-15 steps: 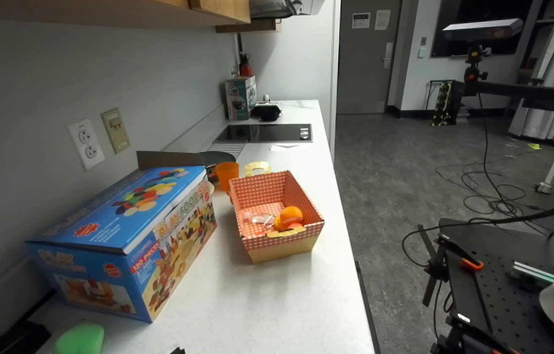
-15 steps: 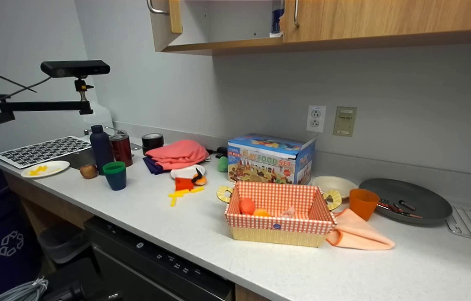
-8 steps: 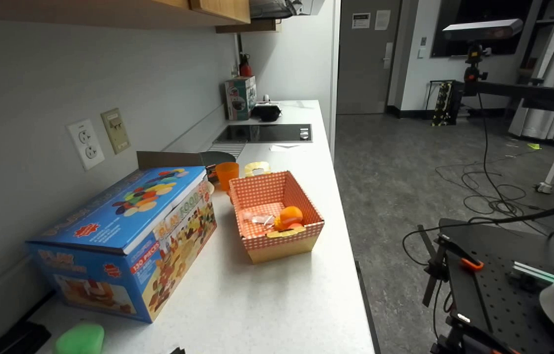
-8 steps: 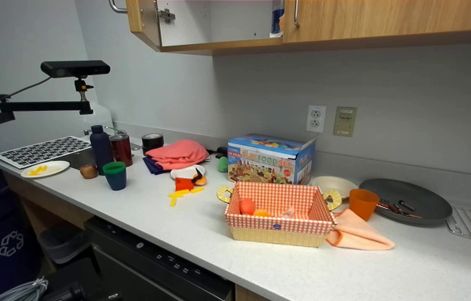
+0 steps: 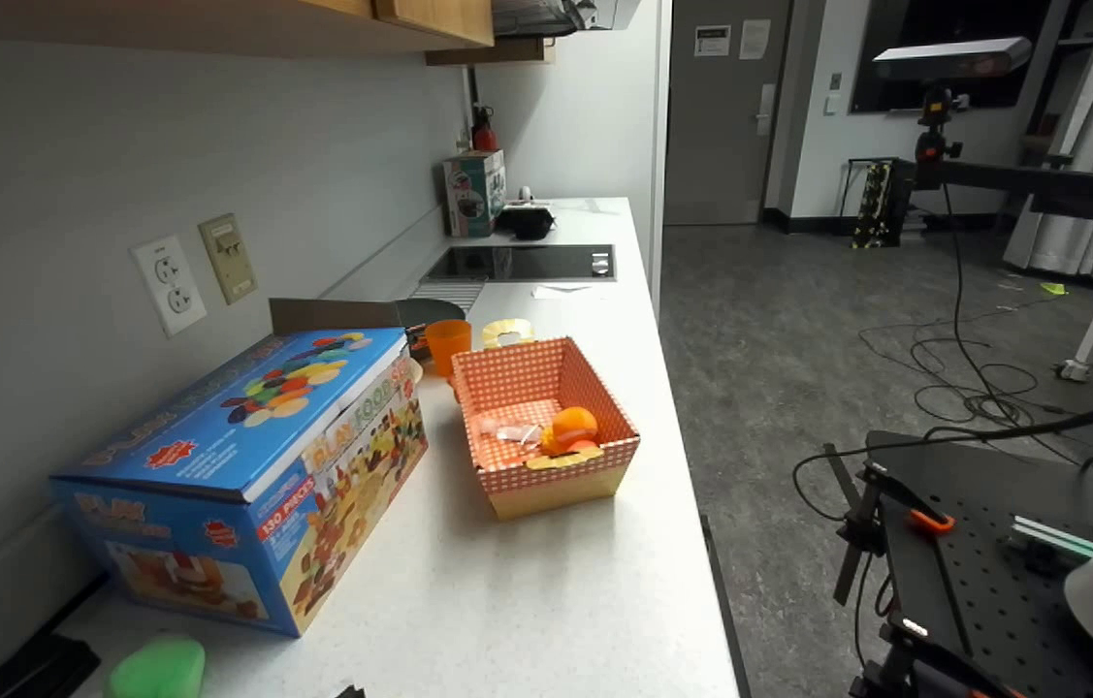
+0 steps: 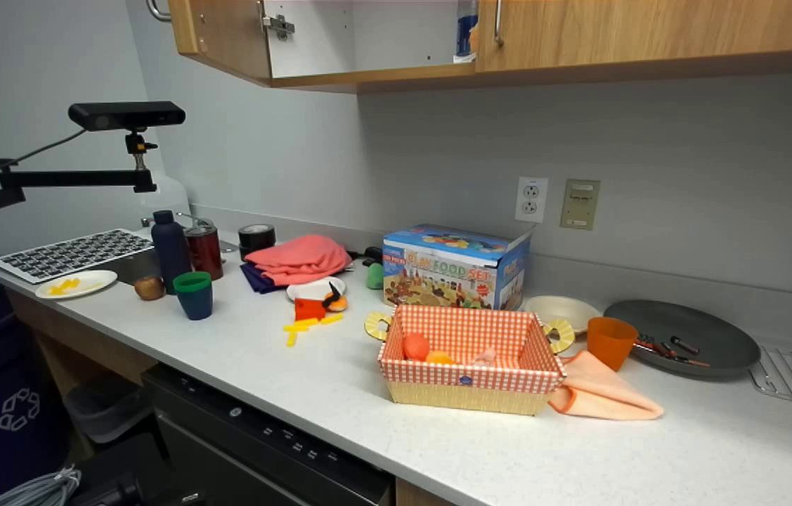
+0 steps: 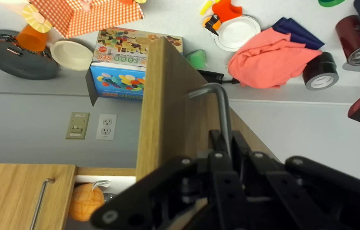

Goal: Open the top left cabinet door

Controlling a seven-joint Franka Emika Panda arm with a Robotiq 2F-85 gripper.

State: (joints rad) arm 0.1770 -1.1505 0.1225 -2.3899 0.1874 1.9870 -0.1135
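Door (image 6: 230, 41): standing wide at the cabinet's (image 6: 396, 79) left end, inner face showing.
Handle (image 7: 224, 108): bent metal bar on the door's front.
Gripper (image 7: 228, 140): clamped on the handle.
Hinge (image 6: 280, 27): pulling off its swing path might make the grip slip.

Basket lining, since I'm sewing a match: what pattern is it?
Red and white checks; the lining shows best in an exterior view.

Got a tan rectangular wood-grain cabinet door (image 6: 230, 36), a boxy red-and-white gingham basket (image 6: 471, 399) that's straw yellow lower down, plus a super-coral crumpled cloth (image 6: 303, 260).
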